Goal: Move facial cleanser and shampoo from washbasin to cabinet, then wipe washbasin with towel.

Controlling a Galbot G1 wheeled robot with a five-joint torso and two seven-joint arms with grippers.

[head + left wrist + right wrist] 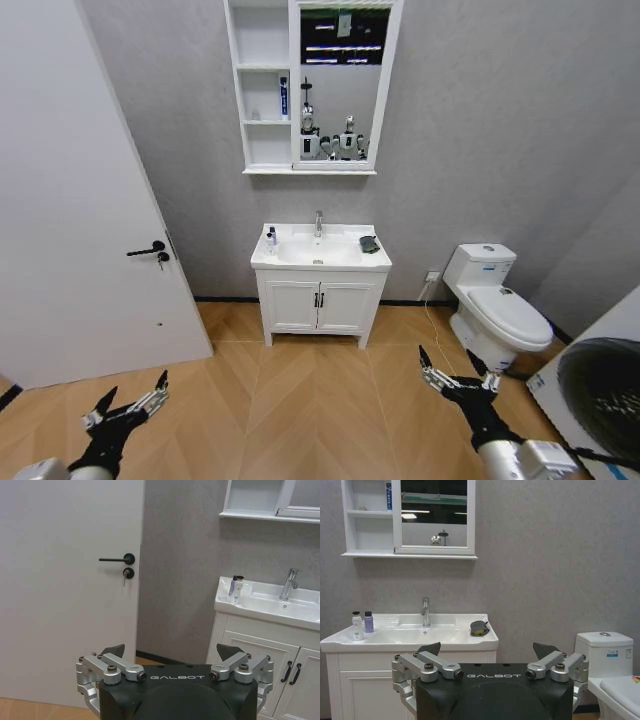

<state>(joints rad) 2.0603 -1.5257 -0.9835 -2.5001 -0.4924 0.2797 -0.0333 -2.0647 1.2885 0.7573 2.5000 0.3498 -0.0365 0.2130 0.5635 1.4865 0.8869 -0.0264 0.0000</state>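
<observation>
we stand well back from the washbasin [320, 252], both grippers open and empty.
two bottles [361, 623] sit at its left end, the towel [369, 244] at its right; the cabinet [262, 90] hangs above.

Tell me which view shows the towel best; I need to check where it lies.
The right wrist view: the towel sits on the washbasin corner, right of the faucet, nearest the toilet. The head view shows it small. The left wrist view frames the opposite end.
</observation>
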